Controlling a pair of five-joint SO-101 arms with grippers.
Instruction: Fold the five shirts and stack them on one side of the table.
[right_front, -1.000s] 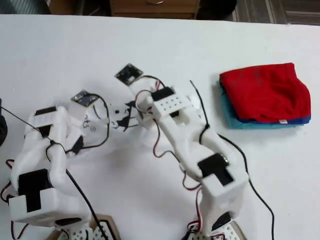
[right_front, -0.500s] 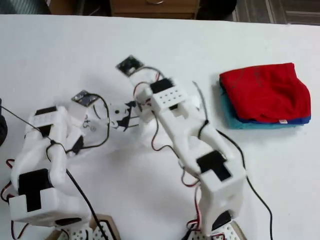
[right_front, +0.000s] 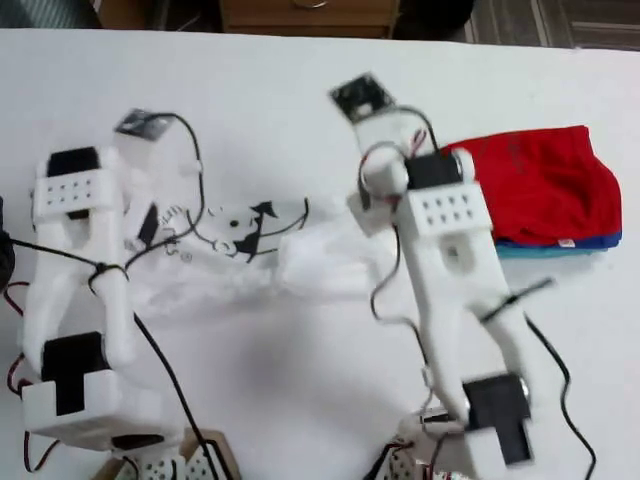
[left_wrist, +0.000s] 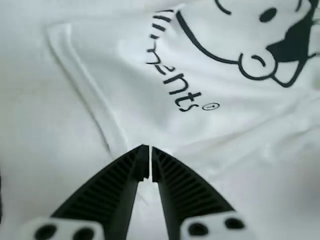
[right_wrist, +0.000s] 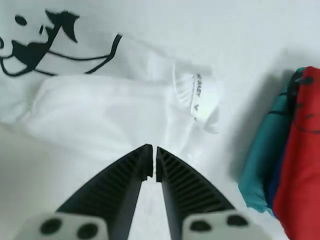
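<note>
There is one table (right_front: 300, 80). Four shirts can be counted on it: one white shirt (right_front: 240, 250) with a black print, lying partly folded, and three folded ones lying one upon another, namely one red shirt (right_front: 540, 185), one blue shirt (right_front: 605, 240) and one teal shirt (right_wrist: 257, 170). There are two robot arms, one left arm (right_front: 75, 280) and one right arm (right_front: 460, 270). Each has one gripper, making two: the left gripper (left_wrist: 150, 165) and the right gripper (right_wrist: 153, 162).
</note>
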